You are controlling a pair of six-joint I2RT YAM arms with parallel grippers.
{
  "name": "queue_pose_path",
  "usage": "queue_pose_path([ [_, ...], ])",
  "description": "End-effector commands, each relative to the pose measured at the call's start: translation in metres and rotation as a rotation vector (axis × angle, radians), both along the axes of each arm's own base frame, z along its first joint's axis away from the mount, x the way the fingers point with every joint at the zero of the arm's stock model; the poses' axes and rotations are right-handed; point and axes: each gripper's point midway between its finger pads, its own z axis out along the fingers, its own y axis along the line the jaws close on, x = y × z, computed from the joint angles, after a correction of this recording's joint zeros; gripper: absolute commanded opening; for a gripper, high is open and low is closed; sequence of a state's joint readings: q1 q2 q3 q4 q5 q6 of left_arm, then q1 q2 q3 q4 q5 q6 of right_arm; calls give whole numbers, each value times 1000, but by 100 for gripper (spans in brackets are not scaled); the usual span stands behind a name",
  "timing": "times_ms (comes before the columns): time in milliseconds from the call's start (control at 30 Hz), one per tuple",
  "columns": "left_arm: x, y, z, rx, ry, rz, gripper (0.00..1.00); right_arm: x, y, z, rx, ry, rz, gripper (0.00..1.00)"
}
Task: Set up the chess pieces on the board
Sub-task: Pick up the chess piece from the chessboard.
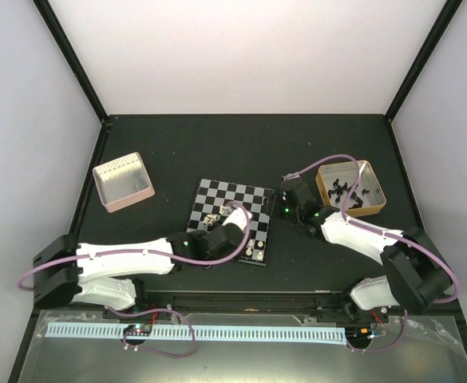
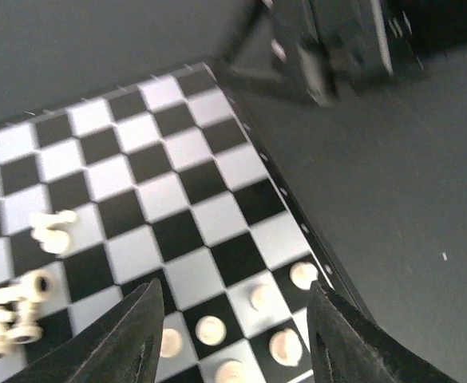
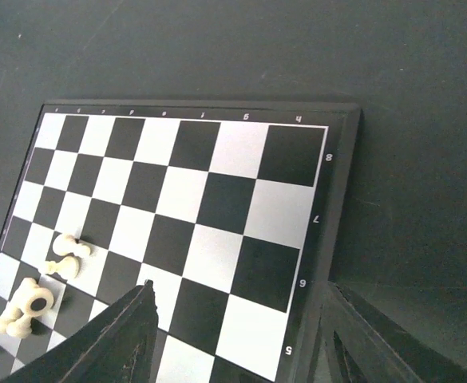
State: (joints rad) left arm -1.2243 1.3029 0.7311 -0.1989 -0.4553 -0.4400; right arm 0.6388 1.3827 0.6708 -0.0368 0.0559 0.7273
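Left jaws and right jaws gape empty; some chess pieces [image 2: 53, 238] lie toppled on the board [image 2: 177, 148], others upright.

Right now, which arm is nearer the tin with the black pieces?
Right. The right arm has its jaws at the board's right edge, on the tin's side. The left arm reaches over the board's near rows, farther from the tin.
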Motion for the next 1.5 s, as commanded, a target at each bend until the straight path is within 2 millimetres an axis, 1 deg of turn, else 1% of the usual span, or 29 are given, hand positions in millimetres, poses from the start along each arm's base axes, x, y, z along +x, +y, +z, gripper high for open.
queue_pose_path([
  [0, 27, 33, 50, -91, -80, 179, 53, 7, 13, 17, 28, -39, 58, 57],
  [33, 31, 42, 58, -115, -91, 210, 55, 7, 16, 17, 30, -39, 70, 57],
  [67, 37, 53, 62, -127, -100, 248, 57, 7, 18, 17, 29, -37, 81, 57],
  [167, 47, 84, 68, -174, -91, 333, 62, 7, 25, 19, 33, -40, 120, 57],
  [233, 51, 104, 65, -204, -64, 378, 64, 7, 32, 21, 32, -40, 156, 57],
  [367, 56, 141, 61, -270, -34, 475, 71, 6, 50, 19, 13, -26, 231, 57],
  [433, 55, 155, 58, -286, -28, 508, 74, 6, 62, 16, -6, -12, 273, 57],
  [533, 54, 171, 54, -312, -9, 542, 75, 1, 81, 11, -36, 7, 347, 57],
  [700, 55, 186, 40, -363, 36, 580, 77, -11, 108, -3, -119, 50, 457, 56],
  [867, 57, 191, 25, -406, 99, 596, 77, -22, 133, -23, -223, 96, 552, 53],
  [1000, 57, 194, 12, -427, 143, 609, 77, -23, 148, -33, -292, 100, 585, 45],
  [1133, 56, 197, 4, -444, 169, 619, 77, -24, 162, -31, -292, 88, 615, 35],
  [1200, 56, 198, 2, -453, 178, 621, 76, -26, 168, -31, -276, 90, 636, 32],
  [1267, 55, 199, -1, -459, 187, 622, 76, -26, 174, -30, -256, 92, 653, 32],
  [1333, 55, 200, -3, -461, 194, 625, 76, -26, 178, -32, -249, 97, 659, 34],
  [1467, 54, 200, -5, -468, 203, 624, 76, -23, 181, -38, -260, 106, 664, 37],
])
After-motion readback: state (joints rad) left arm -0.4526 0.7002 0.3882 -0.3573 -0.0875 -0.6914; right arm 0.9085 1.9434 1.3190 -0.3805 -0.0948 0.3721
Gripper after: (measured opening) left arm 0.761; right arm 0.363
